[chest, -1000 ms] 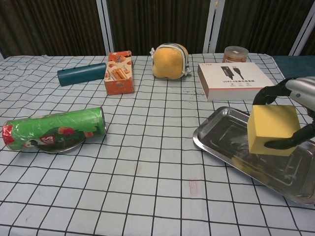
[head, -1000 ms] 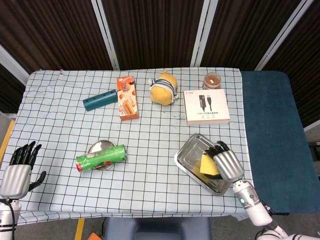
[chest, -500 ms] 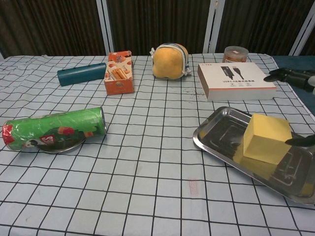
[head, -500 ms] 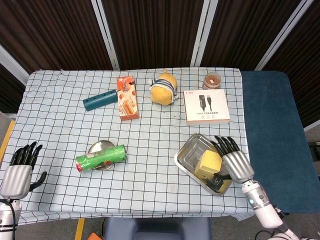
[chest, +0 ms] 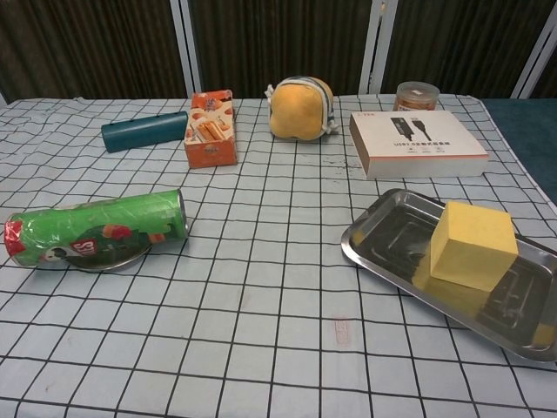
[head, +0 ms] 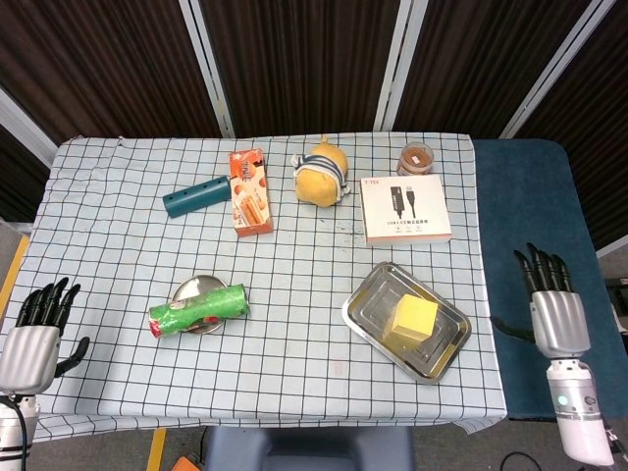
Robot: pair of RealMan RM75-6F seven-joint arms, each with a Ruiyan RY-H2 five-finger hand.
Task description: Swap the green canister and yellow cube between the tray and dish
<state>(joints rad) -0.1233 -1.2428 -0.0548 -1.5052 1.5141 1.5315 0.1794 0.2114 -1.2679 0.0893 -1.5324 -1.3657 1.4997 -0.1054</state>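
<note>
The yellow cube (head: 414, 317) (chest: 473, 245) sits in the steel tray (head: 369, 302) (chest: 387, 228) at the front right, free of any hand. Lying on its side, the green canister (head: 199, 310) (chest: 97, 228) rests on the small metal dish (head: 192, 287) (chest: 117, 259) at the front left. My right hand (head: 554, 306) hovers open beyond the table's right edge, over the blue surface, fingers spread. At the front left corner my left hand (head: 34, 339) is open and empty. Neither hand shows in the chest view.
Along the back stand a teal tube (head: 196, 197), an orange snack box (head: 250, 191), a yellow pouch (head: 321, 176), a white cable box (head: 405, 209) and a brown-lidded jar (head: 417, 157). Blue padding (head: 535, 255) borders the table's right edge.
My right hand let go of the yellow cube, which settled in the tray, and pulled away to the right, off the table. The left hand barely moved.
</note>
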